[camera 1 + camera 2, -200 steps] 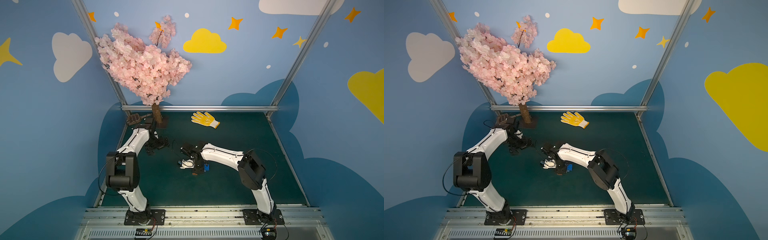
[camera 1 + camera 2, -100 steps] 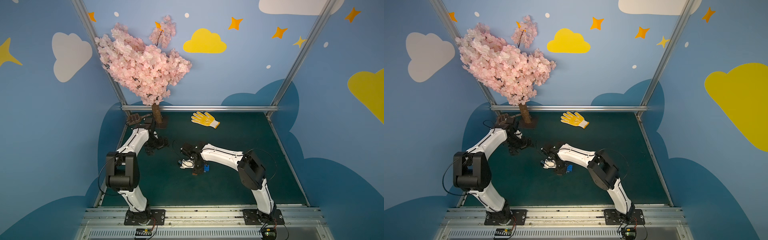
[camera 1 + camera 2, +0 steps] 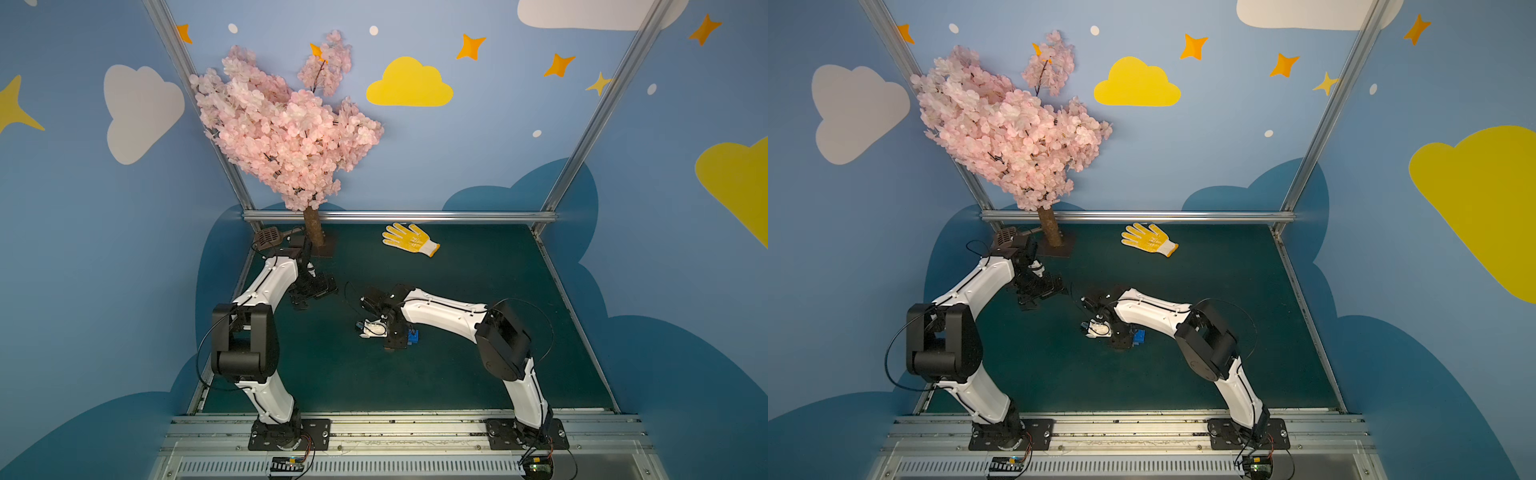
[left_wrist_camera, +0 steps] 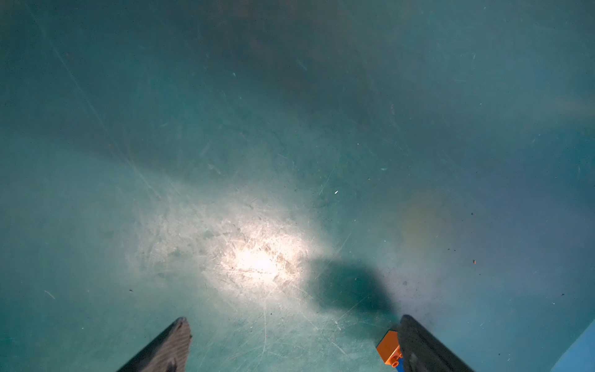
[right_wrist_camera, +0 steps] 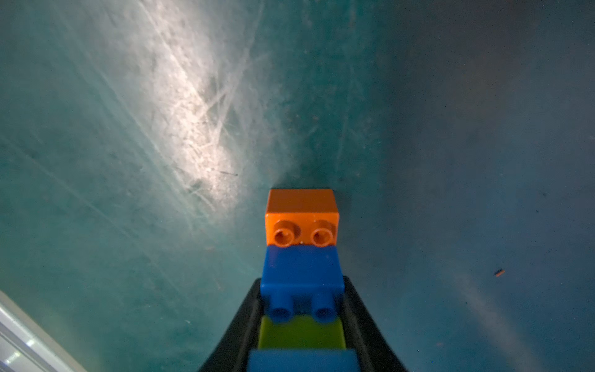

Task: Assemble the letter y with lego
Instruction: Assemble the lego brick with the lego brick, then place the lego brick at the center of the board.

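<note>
The fingers (image 5: pixel 357 309) of my right gripper (image 5: pixel 302 288) are clamped on the lego stack (image 5: pixel 301 270): orange at the tip, then dark blue, lime green, light blue (studs toward the wrist camera). That arm stretches low over the middle of the green mat (image 3: pixel 457 374), wrist bent down. My left gripper (image 4: pixel 293 322) hangs spread wide near the blossom tree (image 3: pixel 291 137).

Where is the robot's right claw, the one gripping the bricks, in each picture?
In a top view: right gripper mid-mat, a blue bit of the lego stack beside it.
In a top view: same place, mid-mat.
Right wrist: its fingers at the bottom edge, clamping the lego stack.
Left wrist: not in it.
Shared landmark: the green mat.
</note>
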Robot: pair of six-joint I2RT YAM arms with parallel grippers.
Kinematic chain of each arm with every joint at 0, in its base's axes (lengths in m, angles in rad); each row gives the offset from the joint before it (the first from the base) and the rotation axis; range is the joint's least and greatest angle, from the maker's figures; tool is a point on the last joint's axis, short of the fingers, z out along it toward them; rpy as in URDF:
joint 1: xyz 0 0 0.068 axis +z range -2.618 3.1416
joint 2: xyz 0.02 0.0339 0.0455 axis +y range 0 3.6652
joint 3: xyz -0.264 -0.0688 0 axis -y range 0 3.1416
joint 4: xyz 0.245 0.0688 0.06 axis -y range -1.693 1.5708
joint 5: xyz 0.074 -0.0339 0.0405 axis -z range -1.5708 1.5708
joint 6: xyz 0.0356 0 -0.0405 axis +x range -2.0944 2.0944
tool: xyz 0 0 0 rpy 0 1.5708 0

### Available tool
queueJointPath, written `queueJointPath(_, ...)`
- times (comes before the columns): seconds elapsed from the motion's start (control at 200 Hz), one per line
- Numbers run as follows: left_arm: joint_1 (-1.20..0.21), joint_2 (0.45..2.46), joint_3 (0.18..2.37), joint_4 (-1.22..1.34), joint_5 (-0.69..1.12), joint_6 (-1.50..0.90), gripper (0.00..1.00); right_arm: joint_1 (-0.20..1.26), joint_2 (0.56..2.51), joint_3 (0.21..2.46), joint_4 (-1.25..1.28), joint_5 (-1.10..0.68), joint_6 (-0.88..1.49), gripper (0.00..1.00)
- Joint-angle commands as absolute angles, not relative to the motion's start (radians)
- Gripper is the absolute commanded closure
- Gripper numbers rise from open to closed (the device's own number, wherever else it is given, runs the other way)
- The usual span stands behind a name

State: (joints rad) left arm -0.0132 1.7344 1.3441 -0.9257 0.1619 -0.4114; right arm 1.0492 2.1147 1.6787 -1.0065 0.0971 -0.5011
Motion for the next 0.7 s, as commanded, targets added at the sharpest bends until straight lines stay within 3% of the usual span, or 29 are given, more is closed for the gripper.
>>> queueJointPath(0.0,-0.009,1.738,1.338,-0.930,0.175,-0.414,0.00,1.052,2.158,1.655,-0.983,0.106,-0.488,1.00)
queueJointPath(0.38,-0.008,1.738,1.337,-0.929,0.173,-0.414,0.00,1.049,2.140,1.688,-1.014,0.097,-0.491,1.00)
queueJointPath(0.696,-0.008,1.739,1.336,-0.929,0.175,-0.413,0.00,0.997,2.095,1.807,-1.199,-0.137,-0.535,1.00)
